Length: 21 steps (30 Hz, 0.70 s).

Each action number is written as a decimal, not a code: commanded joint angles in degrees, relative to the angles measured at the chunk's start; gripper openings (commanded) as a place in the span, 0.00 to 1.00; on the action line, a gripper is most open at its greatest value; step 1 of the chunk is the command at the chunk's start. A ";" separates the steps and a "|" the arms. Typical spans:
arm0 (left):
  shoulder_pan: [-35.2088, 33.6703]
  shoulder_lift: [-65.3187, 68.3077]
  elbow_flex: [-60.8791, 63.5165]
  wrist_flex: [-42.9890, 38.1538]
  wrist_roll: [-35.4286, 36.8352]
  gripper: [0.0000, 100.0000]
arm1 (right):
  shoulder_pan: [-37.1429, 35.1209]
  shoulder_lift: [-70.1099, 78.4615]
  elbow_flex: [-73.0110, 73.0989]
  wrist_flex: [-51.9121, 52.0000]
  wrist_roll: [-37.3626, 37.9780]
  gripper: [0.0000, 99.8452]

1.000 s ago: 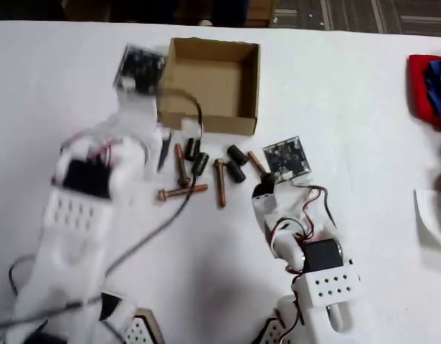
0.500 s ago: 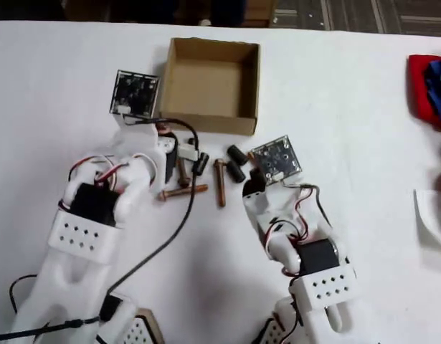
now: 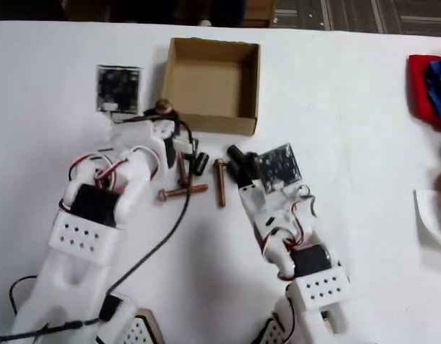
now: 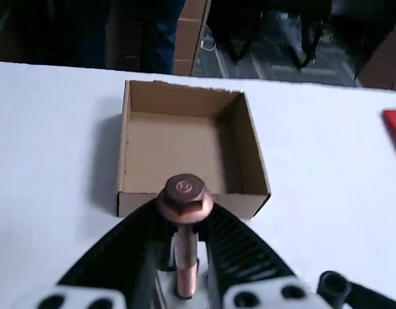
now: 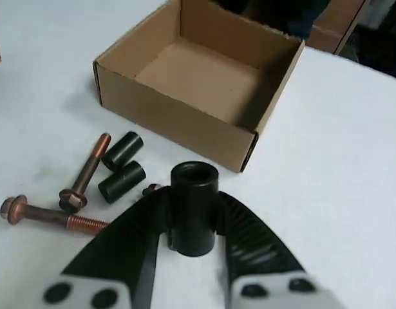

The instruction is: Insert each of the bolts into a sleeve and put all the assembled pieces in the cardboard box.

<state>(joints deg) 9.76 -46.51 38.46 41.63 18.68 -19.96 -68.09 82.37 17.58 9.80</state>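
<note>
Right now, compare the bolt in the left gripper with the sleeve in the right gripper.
The bolt is copper-coloured; the sleeve is black. The bolt is slim with a wide flanged head at its free end; the sleeve is a thicker plain tube with an open hole there. Both are clamped: the bolt in the left gripper, the sleeve in the right gripper.

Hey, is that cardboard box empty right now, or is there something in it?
Empty. The open brown cardboard box has a bare floor in both wrist views and the high view, with nothing lying inside.
</note>
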 commanded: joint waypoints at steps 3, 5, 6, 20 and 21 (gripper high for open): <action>6.68 -12.57 -0.48 -2.73 5.89 0.03 | -0.13 -11.91 6.07 -6.37 -1.76 0.02; 11.08 -15.47 -0.31 -2.55 6.15 0.03 | 0.22 -16.66 8.44 -6.29 -1.76 0.02; 12.92 -15.74 -0.31 -2.46 6.15 0.03 | 0.22 -19.03 9.85 -6.29 -1.76 0.02; 19.34 -0.70 -4.97 -10.46 6.24 0.03 | 0.22 -34.15 14.59 3.12 -1.76 0.02; 20.66 -0.09 -5.93 -10.37 6.24 0.03 | 0.04 -34.07 14.59 3.12 -1.76 0.02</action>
<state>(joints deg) 27.34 -47.91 38.11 32.75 24.66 -19.96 -101.05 96.53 20.40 8.57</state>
